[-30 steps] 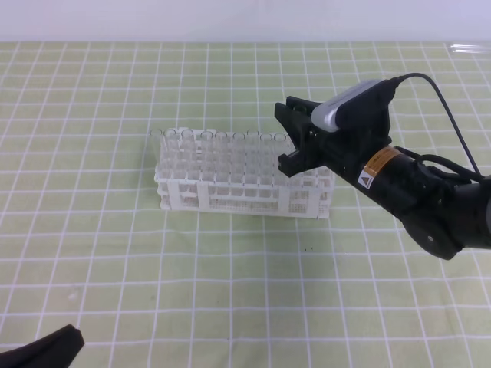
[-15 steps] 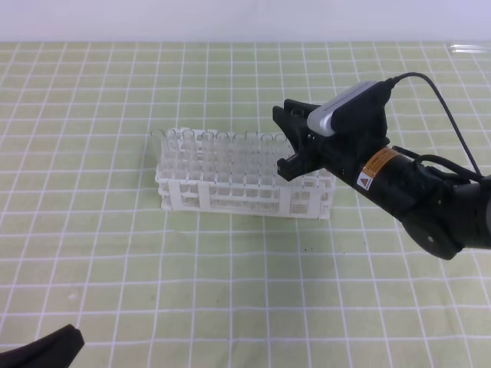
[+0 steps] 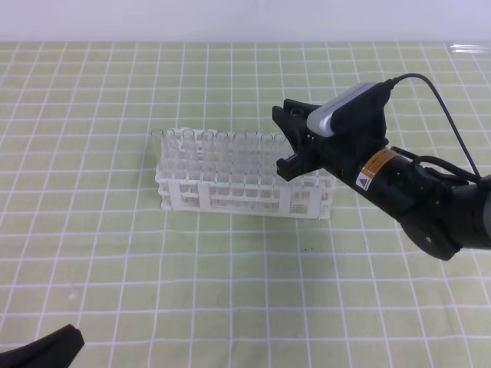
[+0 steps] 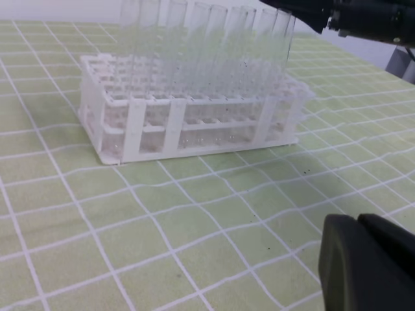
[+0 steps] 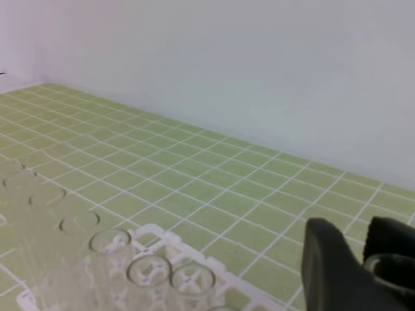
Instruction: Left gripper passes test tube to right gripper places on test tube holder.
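The white test tube holder stands mid-table with a front row of clear tubes upright in it. My right gripper hovers over its right end, fingers spread wide, one on the far side and one on the near side. Between them stands the test tube, its rim showing in the right wrist view by the black fingers. The rightmost tube sits just under that gripper. Only a black tip of my left gripper shows at the bottom left, far from the holder and holding nothing visible.
A green cloth with a white grid covers the whole table, and a white wall runs behind it. The right arm and its black cable stretch over the right side. Other clear tubes fill the holder's front row.
The right gripper has shifted slightly to the left over the holder's right end. The left gripper has not moved.
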Robot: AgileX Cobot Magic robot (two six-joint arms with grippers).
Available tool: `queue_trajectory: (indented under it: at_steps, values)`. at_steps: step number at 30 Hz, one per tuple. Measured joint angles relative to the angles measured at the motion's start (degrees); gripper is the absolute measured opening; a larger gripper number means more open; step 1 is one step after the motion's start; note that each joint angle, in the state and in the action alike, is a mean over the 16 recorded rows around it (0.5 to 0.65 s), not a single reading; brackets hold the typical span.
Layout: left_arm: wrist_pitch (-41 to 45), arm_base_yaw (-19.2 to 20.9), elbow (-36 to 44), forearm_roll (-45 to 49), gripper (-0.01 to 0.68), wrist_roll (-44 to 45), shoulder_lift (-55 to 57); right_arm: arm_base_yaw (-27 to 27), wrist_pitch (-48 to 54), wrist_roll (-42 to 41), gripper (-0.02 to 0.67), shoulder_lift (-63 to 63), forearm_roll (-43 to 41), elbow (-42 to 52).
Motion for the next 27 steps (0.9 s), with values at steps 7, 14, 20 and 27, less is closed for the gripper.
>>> queue_trajectory:
  at_steps: [7,14,20,27]
  values:
    - [0.0,0.0,0.1,0.0,-0.002,0.0,0.0,0.0,1.0,0.5,0.228,-0.7,-0.1,0.1]
    - [-0.1,0.0,0.3,0.0,-0.002,0.0,0.1,0.0,2.8,0.8,0.346,-3.1,-0.4,0.2]
    - [0.0,0.0,0.1,0.0,-0.002,0.0,0.0,0.0,5.9,2.6,0.383,-7.5,-2.8,0.2]
    - [0.0,0.0,0.1,0.0,-0.002,0.0,0.0,0.0,12.3,9.5,0.336,-15.7,-10.4,0.2]
